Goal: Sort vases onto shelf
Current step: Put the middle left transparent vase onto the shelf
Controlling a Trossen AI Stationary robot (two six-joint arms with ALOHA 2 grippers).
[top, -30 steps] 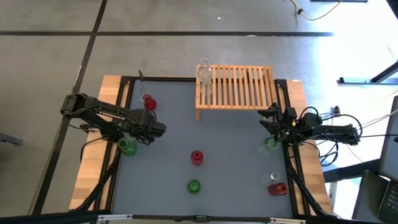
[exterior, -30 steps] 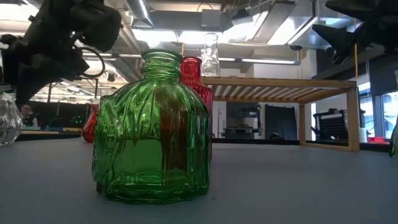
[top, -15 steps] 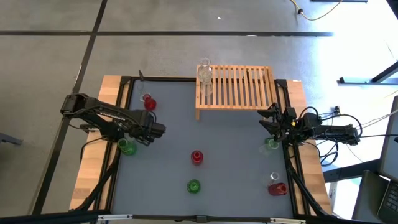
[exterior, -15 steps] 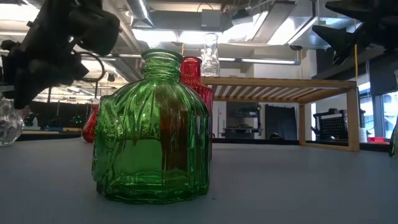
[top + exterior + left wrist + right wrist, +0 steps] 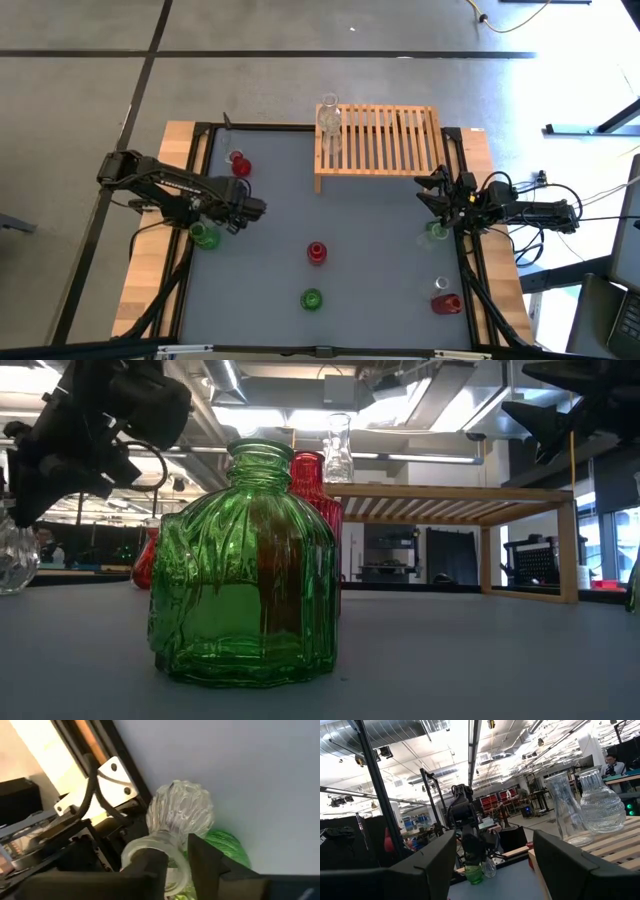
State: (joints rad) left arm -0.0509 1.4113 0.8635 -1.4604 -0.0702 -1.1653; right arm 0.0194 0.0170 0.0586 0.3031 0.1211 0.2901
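Observation:
A clear glass vase (image 5: 180,812) stands at the table's left edge, close beside a green vase (image 5: 225,847) (image 5: 205,236). My left gripper (image 5: 175,865) (image 5: 220,222) comes down on the clear vase and is shut on it. In the low view the clear vase (image 5: 15,555) shows at the far left under that gripper (image 5: 30,500). My right gripper (image 5: 495,865) (image 5: 440,195) hangs open and raised at the table's right edge, touching nothing. The slatted wooden shelf (image 5: 380,140) stands at the far middle with clear vases (image 5: 328,118) on its left end. My left gripper pinches the clear vase's rim (image 5: 152,847) between its two fingers (image 5: 205,860), one inside the mouth and one outside. The fingers slant steeply down from above. The vase stands upright on the table; its base is hidden behind its bulb.
Loose on the grey table are a red vase (image 5: 240,165) at the far left, a red one (image 5: 316,252) and a green one (image 5: 311,298) at the near middle, a red one (image 5: 447,303) near right, and a greenish one (image 5: 435,232) below my right gripper.
In the low view the dark fingers of my left gripper have drawn in over the clear vase at the left edge. The arm itself has stayed where it was, and the vase has kept its place.

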